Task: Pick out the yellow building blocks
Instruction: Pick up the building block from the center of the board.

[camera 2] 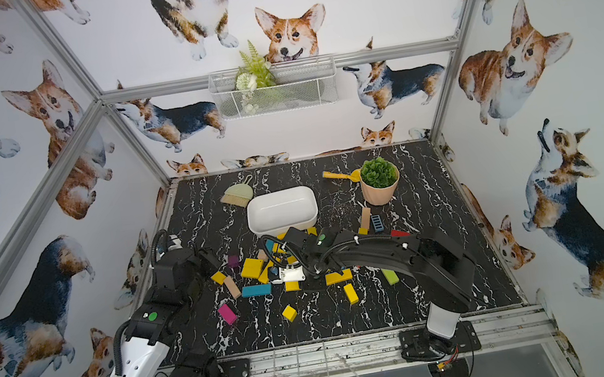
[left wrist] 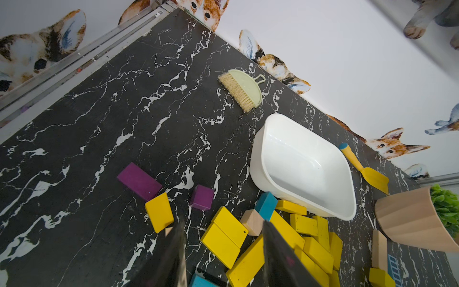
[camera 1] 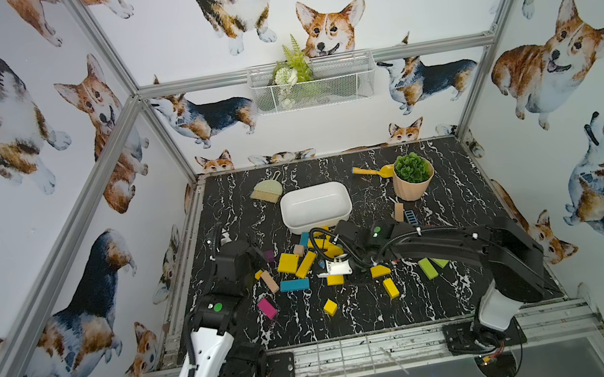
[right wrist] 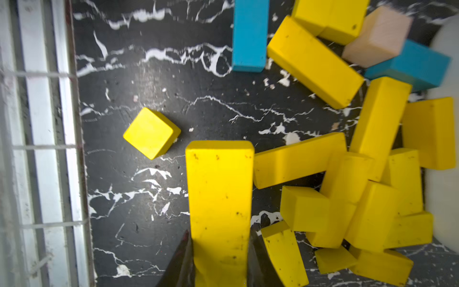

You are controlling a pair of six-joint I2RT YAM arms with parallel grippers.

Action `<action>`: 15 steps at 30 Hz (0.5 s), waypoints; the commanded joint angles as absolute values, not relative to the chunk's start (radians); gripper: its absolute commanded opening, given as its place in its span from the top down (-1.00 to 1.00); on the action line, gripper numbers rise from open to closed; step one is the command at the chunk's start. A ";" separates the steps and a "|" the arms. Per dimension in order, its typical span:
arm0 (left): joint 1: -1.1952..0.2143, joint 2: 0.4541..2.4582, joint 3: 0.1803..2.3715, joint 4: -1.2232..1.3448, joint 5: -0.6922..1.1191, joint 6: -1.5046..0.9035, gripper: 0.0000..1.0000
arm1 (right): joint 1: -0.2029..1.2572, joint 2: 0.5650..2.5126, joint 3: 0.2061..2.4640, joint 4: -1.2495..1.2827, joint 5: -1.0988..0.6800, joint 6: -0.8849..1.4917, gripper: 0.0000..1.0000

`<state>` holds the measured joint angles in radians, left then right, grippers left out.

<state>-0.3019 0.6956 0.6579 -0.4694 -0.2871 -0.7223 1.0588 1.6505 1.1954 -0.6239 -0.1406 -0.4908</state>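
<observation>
While the right tool (right wrist: 219, 238) clamps one yellow bar (right wrist: 218, 186) near the middle of the surface (camera 1: 349, 311), other yellow blocks (right wrist: 360, 198) heap beside the tub (left wrist: 257, 161); the left tool (left wrist: 223, 222) hovers half-open, empty.

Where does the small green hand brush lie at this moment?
In both top views the hand brush lies at the far end of the table, on its left side, close to the far-left corner of the white tub but not touching it.

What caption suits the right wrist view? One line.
Right gripper shut on a yellow bar beside a heap of yellow blocks.
</observation>
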 commanded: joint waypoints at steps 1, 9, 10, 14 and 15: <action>-0.301 0.713 0.664 -0.449 -0.308 -0.750 -0.08 | 1.059 1.586 1.144 -0.391 -0.125 -0.247 1.00; -0.298 0.746 0.667 -0.446 -0.300 -0.742 -0.08 | 1.002 1.602 1.255 -0.327 0.125 0.388 1.00; -0.299 0.742 0.664 -0.447 -0.293 -0.740 -0.08 | 0.992 1.628 1.299 -0.361 0.146 0.419 1.00; -0.297 0.731 0.651 -0.461 -0.269 -0.745 -0.08 | 0.941 1.756 1.486 -0.518 0.198 0.502 1.00; -0.298 0.726 0.645 -0.467 -0.265 -0.750 -0.08 | 0.924 1.803 1.544 -0.561 0.194 0.515 1.00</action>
<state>-0.3000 0.7345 0.6544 -0.4557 -0.2806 -0.7326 0.9569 1.7206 1.4364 -0.4206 0.1310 0.3584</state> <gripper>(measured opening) 0.540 0.293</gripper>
